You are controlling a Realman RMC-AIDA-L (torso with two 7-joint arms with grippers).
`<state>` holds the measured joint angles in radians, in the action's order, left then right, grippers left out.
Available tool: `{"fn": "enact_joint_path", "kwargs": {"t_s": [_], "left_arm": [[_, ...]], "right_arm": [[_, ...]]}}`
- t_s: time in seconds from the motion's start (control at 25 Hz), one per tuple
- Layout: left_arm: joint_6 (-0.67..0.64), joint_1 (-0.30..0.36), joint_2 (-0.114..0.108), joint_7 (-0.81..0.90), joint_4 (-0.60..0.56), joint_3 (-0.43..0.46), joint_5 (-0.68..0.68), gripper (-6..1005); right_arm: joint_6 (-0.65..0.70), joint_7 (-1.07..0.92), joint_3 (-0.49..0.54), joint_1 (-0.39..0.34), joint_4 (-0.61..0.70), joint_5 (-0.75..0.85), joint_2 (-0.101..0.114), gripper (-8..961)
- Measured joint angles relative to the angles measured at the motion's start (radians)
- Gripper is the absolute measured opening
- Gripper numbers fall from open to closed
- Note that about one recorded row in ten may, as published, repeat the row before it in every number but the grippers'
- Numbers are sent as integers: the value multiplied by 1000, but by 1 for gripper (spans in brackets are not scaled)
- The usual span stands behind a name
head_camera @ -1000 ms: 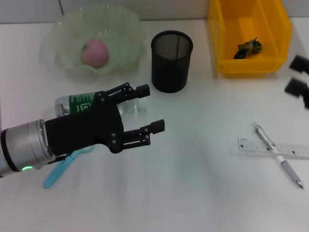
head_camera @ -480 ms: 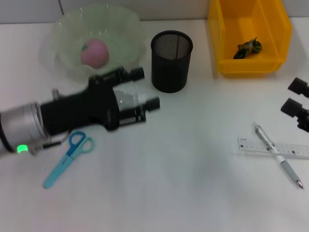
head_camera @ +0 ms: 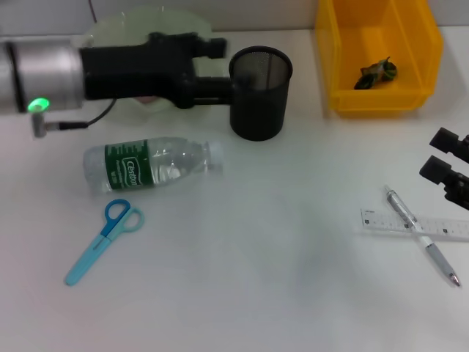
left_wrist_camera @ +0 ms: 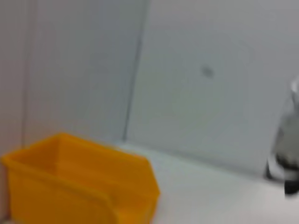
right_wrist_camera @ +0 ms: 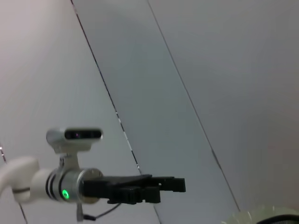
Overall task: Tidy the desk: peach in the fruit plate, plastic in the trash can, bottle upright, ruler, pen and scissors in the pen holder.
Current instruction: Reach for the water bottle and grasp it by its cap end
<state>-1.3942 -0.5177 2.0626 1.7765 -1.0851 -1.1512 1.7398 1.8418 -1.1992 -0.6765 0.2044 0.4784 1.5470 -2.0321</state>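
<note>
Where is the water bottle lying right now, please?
In the head view, the bottle lies on its side left of centre, between the scissors and the fruit plate.

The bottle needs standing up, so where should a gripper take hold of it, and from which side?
Probably grip the bottle across its labelled middle, coming from above: it lies on its side on the desk, cap toward the pen holder, round body free on both sides.

The left claw (head_camera: 220, 66) is matte black with linkage fingers, on a silver cylindrical wrist with a green light and thin black cable. The right claw (head_camera: 448, 161) is black.
</note>
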Motion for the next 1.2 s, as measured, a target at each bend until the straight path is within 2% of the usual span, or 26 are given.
{"fn": "enact_joint_path", "kwargs": {"t_s": [0.16,0.24,0.32,0.36,0.48,0.52,0.72,0.8,1.2], "left_arm": [[-9,-43,3,110,-82,-39,147,717],[-9,-102,7,232,-161,-136,328,716],[-7,-113,7,249,-168,-157,359,716],[1,-140,10,290,-176,-215,437,716],[15,-156,13,313,-174,-248,491,715],[54,-172,15,350,-163,-295,560,715],[99,-176,16,373,-150,-342,600,713],[160,-175,16,397,-124,-388,641,713],[218,-182,17,445,-76,-444,730,710]], "right_arm": [[-13,2,0,-2,-28,2,-1,709],[-13,2,0,-2,-33,2,0,710],[-13,3,0,-4,-36,2,0,710],[-13,4,0,-8,-37,2,-1,710],[-13,4,-3,-11,-38,2,-3,709],[-13,4,-5,-11,-39,2,-4,709],[-13,6,-9,-8,-64,5,-4,710],[-14,6,-9,-5,-73,5,-2,710],[-14,6,-9,8,-82,5,-5,709]]}}
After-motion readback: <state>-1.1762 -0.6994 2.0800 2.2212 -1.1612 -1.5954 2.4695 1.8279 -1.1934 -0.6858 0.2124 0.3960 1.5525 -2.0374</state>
